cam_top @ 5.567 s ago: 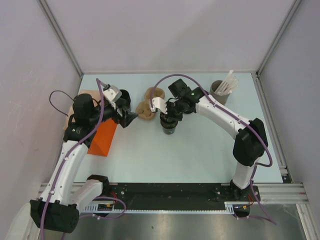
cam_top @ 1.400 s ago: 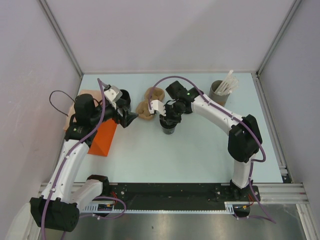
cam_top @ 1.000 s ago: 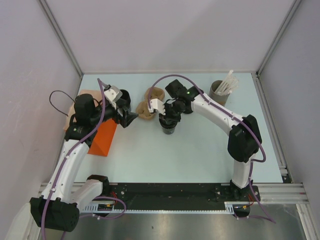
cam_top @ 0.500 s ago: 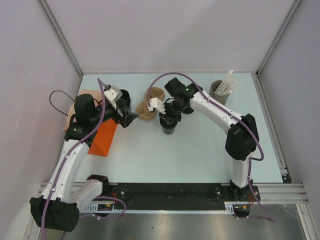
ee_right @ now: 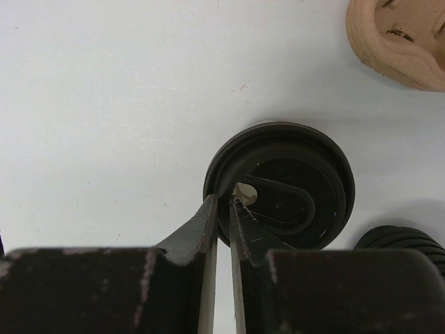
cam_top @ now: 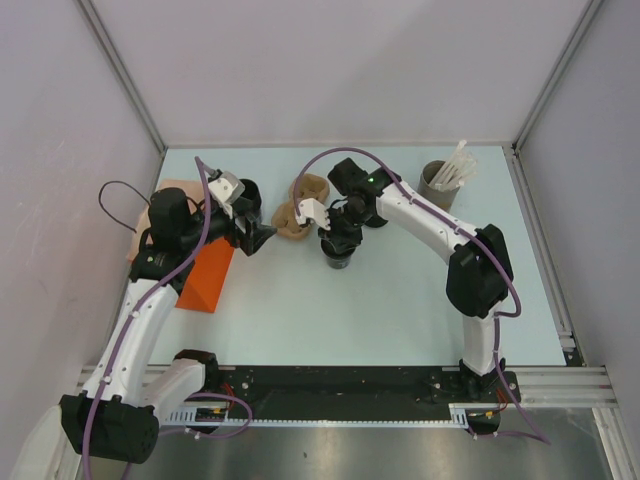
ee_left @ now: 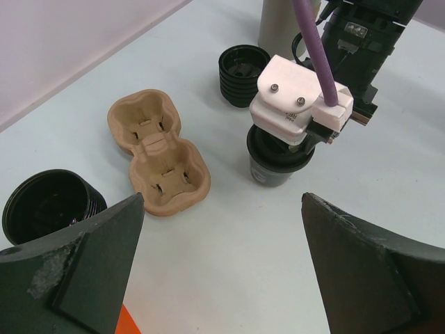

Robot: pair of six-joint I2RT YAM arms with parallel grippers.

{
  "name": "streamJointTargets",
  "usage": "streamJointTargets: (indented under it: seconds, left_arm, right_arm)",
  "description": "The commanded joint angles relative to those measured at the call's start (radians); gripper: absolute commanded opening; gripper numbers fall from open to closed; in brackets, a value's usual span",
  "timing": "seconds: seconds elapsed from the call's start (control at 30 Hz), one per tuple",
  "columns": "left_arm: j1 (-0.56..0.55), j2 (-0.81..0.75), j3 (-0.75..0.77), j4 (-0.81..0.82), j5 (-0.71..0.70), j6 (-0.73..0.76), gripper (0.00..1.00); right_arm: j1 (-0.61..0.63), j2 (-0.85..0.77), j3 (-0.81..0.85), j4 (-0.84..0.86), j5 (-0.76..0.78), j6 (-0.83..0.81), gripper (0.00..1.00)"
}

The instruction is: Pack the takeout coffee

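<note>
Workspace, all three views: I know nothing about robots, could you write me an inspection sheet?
Surface: pale table, no spills seen.
Job's things: coffee cup upright and lidded, near the cup carrier but apart; orange bag at left.
Clutter: black stack, lids or cups, beyond the cup; another by the carrier; grey pot of white sticks.
Grippers: right gripper presses on the cup's lid; left gripper open, empty.
Cables: purple cable along each arm.
Surroundings: plain walls, metal frame.

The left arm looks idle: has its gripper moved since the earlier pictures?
No. The left gripper stays put, just right of the orange bag.
</note>
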Motion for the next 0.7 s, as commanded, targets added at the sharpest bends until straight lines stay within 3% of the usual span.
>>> streamJointTargets:
  seconds: [0.0, 0.2, 0.67]
  left_arm:
    - [0.008, 0.000, -0.003, 0.034, 0.012, 0.000, 1.00]
    - [0.008, 0.001, -0.003, 0.036, 0.012, 0.002, 1.00]
    - [0.008, 0.001, -0.009, 0.039, 0.021, 0.003, 1.00]
  right_arm:
    - [-0.002, 0.009, 0.034, 0.002, -0.007, 0.008, 0.20]
    - [-0.002, -0.011, 0.045, -0.001, -0.001, 0.014, 0.34]
    - [-0.051, -0.158, 0.114, 0.019, 0.033, 0.112, 0.50]
